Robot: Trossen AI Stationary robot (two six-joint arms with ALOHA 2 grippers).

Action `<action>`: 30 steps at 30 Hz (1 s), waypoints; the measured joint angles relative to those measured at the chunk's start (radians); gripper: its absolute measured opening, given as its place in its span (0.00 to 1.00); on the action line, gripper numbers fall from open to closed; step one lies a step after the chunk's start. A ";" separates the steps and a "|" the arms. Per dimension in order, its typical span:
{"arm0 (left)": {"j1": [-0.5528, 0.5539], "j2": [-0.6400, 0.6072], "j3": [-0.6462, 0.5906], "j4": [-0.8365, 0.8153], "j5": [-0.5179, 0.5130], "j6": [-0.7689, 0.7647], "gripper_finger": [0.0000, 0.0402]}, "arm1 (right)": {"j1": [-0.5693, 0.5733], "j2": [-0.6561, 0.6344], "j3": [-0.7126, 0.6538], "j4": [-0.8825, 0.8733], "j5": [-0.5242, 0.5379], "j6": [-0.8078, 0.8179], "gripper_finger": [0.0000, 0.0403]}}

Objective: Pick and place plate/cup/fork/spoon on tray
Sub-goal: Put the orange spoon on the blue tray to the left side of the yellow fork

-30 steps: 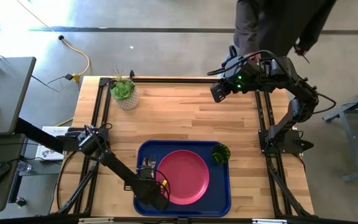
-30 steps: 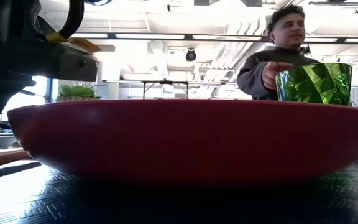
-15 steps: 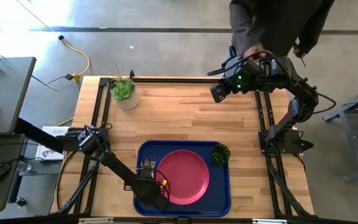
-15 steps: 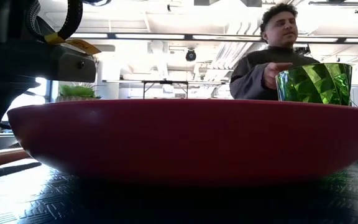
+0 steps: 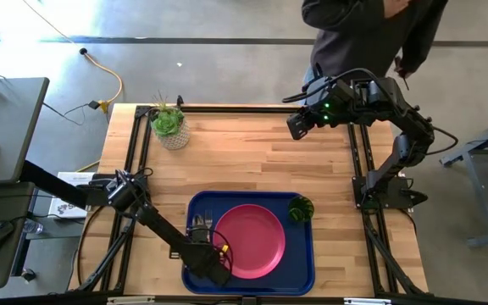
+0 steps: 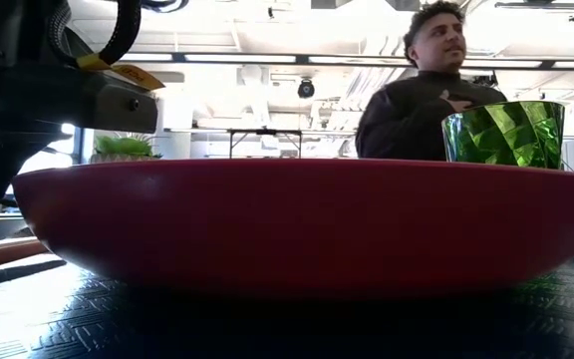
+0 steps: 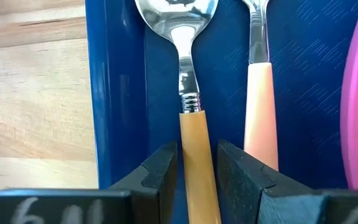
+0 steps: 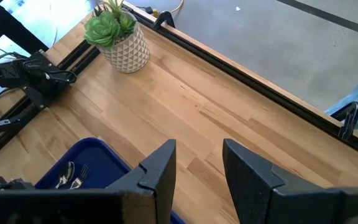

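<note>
Overhead, I read the tray [image 5: 303, 254] at the worktop's near edge, carrying the plate [image 5: 251, 241] at centre and the cup [image 5: 301, 208] in its far right corner. The left end effector [image 5: 217, 269] sits low over the tray's near left corner, its fingertips hidden there under its own body. Only the left wrist view resolves the grasp: both fingers [image 7: 160, 171] stand open on either side of the spoon [image 7: 188, 99] handle, so I log the left end effector as not grasping the spoon, which lies flat along the tray's left rim. The fork [image 7: 260, 93] lies just beside it, tines cut off. From table height, the plate fills the frame and hides most of the cutlery. The right end effector [image 8: 197, 165] hangs released above the worktop's far right, near the right side rail.
</note>
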 joint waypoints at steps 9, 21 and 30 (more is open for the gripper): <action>-0.005 0.000 0.000 -0.007 0.006 0.011 0.25 | 0.000 0.000 0.000 0.000 0.000 0.002 0.31; -0.005 0.000 0.001 -0.013 0.026 0.045 0.25 | 0.000 0.000 0.000 0.000 0.001 0.003 0.31; -0.007 -0.037 0.001 -0.019 0.025 0.045 0.25 | 0.000 0.000 0.000 0.000 0.002 0.003 0.31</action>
